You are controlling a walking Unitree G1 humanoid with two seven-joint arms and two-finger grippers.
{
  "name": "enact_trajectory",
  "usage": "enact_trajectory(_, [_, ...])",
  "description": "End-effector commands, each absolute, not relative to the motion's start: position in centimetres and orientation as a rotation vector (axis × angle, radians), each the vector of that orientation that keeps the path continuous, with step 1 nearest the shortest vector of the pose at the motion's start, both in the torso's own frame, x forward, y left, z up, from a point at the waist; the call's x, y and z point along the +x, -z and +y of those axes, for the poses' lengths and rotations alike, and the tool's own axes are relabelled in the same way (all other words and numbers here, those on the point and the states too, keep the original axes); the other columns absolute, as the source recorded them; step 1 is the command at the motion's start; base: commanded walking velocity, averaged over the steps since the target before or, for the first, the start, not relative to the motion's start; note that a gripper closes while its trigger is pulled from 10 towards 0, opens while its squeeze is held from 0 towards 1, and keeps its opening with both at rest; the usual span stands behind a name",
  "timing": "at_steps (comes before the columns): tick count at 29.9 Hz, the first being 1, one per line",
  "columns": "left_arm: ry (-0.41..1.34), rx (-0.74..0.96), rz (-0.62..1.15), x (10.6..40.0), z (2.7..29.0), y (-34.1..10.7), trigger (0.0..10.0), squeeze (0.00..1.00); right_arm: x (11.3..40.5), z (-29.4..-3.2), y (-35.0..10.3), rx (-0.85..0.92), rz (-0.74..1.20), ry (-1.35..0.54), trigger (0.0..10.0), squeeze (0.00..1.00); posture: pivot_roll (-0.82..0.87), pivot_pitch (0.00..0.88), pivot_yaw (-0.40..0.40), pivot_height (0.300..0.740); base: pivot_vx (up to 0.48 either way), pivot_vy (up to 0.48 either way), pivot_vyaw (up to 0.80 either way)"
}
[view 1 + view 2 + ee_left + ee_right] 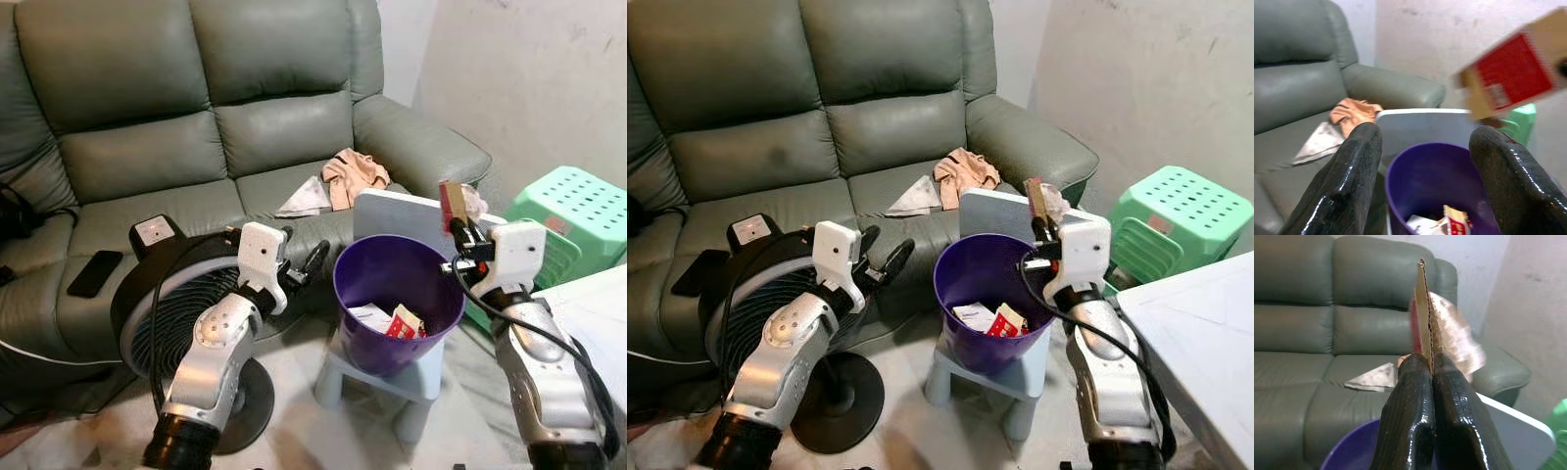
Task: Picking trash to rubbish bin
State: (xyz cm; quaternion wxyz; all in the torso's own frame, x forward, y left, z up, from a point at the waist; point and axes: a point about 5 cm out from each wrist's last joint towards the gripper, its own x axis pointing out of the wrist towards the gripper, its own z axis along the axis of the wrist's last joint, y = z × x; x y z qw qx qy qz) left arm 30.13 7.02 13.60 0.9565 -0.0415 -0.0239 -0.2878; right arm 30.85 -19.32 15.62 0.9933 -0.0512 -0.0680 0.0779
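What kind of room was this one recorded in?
Most likely a home living room. A grey-green sofa with a cloth and a phone on its seat fills the back, a floor fan stands in front of it, and a purple bin sits on a small stool.

1. A home living room: a grey-green leather sofa [196, 117] runs along the wall.
2. Crumpled clothing [353, 176] and a phone [95, 273] lie on its seat.
3. A floor fan [176, 313], a purple rubbish bin [397, 304] on a small stool [392, 387] and a green plastic stool [573, 215] stand on the tiled floor [294, 421].
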Motion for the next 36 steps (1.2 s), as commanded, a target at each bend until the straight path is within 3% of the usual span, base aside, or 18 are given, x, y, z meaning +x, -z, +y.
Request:
enact_trajectory(1, [0.608, -0.075, -0.064, 29.9, 6.7, -13.9, 10.0, 0.0, 31.2, -19.2, -15.6, -0.102, -0.116, -0.167, 10.0, 0.0, 0.05, 0.016, -0.035, 0.74, 0.0, 0.0, 0.0])
enact_trajectory(8, [0.664, -0.096, -0.086, 28.4, 5.0, -14.0, 10.0, 0.0, 33.4, -18.6, -15.8, -0.122, -0.076, -0.189, 10.0, 0.0, 0.07, 0.02, -0.052, 0.74, 0.0, 0.0, 0.0])
enact_trajectory(20, [0.686, -0.108, -0.087, 27.1, 4.4, -13.9, 10.0, 0.0, 36.3, -18.0, -13.4, -0.176, 0.095, -0.15, 10.0, 0.0, 0.1, 0.039, -0.074, 0.74, 0.0, 0.0, 0.0])
enact_trajectory(36, [0.654, -0.117, -0.099, 27.1, 5.1, -14.3, 10.0, 0.0, 36.4, -19.6, -10.4, -0.249, 0.239, -0.055, 10.0, 0.0, 0.12, 0.05, -0.084, 0.74, 0.0, 0.0, 0.0])
